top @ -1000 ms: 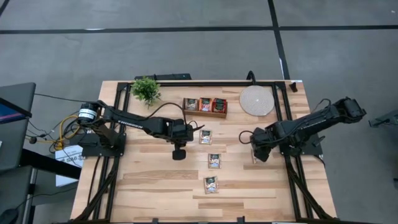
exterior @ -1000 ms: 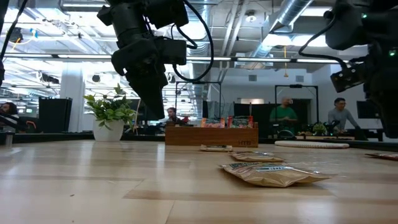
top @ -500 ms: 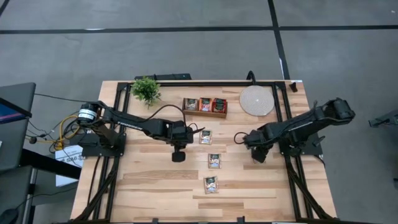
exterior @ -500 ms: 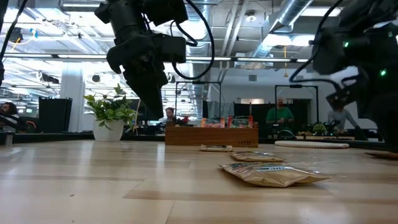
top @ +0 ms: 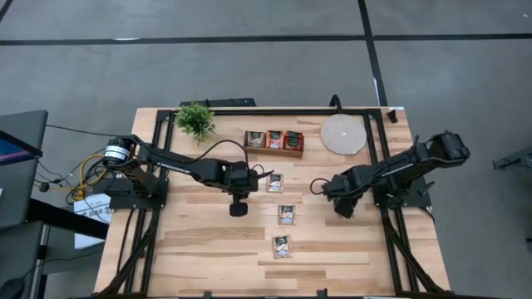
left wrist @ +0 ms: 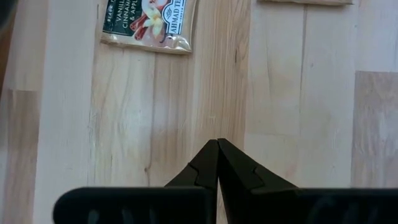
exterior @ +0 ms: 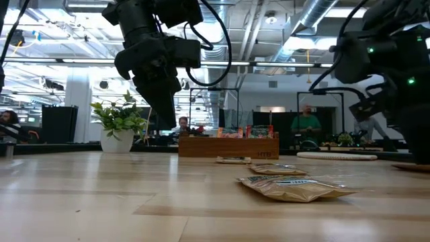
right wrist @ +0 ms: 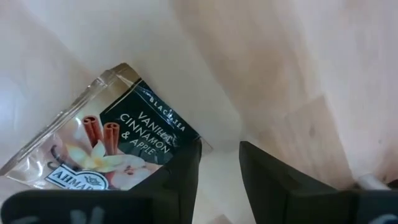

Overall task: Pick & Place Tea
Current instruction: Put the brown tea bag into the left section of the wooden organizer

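Three pale tea sachets lie flat on the table in the high view: one (top: 274,183), a second (top: 287,214) and a third (top: 283,246). Red-orange sachets stand in the wooden tray (top: 274,141). My left gripper (top: 238,208) is shut and hovers left of the three sachets; its wrist view shows the shut tips (left wrist: 217,143) over bare wood, with a sachet (left wrist: 146,22) ahead of them. My right gripper (top: 342,209) is open and points down at the table's right side. It covers another pale sachet (right wrist: 118,146), which sits beside and partly behind one finger (right wrist: 186,168). My right gripper comes from above, and one finger stands over the corner (right wrist: 186,140) of the pale sachet, which lies flat on the wood. I cannot tell whether the finger touches it. The other finger (right wrist: 261,168) is over bare wood.
A round pale disc (top: 343,134) lies right of the tray, and a small potted plant (top: 195,120) stands at the far left. A black frame runs along the table's edges. Bare wood lies at the near side. People stand in the room behind (exterior: 306,124).
My right gripper has moved a little toward the table's left, and its arm has drawn in with it. The pale sachet that showed beside it in the high view is now covered by it. The three sachets in the middle have stayed where they were.
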{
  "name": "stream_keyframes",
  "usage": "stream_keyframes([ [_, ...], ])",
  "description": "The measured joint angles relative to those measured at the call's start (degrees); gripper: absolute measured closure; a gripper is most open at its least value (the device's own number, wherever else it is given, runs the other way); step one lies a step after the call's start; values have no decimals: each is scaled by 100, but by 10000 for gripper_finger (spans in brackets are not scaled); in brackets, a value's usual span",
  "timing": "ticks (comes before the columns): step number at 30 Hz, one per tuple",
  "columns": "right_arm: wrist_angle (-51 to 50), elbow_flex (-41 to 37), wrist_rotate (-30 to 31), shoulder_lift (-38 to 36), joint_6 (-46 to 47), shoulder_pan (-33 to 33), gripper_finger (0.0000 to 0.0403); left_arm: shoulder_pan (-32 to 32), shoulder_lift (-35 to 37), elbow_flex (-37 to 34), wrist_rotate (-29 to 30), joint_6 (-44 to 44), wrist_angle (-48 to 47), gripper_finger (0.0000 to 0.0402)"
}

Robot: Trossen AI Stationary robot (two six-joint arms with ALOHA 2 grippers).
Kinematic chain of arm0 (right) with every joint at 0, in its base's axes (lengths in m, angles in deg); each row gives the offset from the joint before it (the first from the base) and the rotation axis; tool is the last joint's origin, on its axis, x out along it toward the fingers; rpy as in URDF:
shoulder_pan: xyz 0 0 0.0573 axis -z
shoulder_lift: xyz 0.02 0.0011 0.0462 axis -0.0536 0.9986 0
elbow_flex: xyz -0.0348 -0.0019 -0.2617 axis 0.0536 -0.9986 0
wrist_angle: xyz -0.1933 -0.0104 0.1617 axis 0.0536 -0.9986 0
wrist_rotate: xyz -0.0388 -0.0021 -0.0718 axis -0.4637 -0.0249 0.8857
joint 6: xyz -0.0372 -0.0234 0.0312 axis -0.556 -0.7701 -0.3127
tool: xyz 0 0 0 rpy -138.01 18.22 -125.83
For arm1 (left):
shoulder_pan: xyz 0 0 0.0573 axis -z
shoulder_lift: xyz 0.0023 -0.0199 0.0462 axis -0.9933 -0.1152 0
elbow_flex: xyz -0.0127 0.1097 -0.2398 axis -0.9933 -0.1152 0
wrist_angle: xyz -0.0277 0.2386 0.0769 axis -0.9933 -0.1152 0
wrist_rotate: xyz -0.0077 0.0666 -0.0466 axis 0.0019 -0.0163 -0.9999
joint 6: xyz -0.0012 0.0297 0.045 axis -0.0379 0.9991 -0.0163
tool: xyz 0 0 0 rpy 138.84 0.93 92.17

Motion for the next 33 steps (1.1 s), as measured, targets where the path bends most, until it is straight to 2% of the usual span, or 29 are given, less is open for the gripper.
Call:
stream_keyframes([
  [10, 621, 8, 573, 1, 741, 11, 290, 0, 0, 0, -1, 0, 0, 401],
  [25, 694, 6, 582, 12, 1509, 11, 291, 2, 0, 0, -1, -22, -2, 401],
  [28, 727, 4, 578, 14, 1511, 11, 304, 2, 0, 0, -1, -22, -2, 401],
  [33, 831, 2, 669, 19, 1504, 11, 351, 4, 0, 0, -1, -23, -2, 401],
])
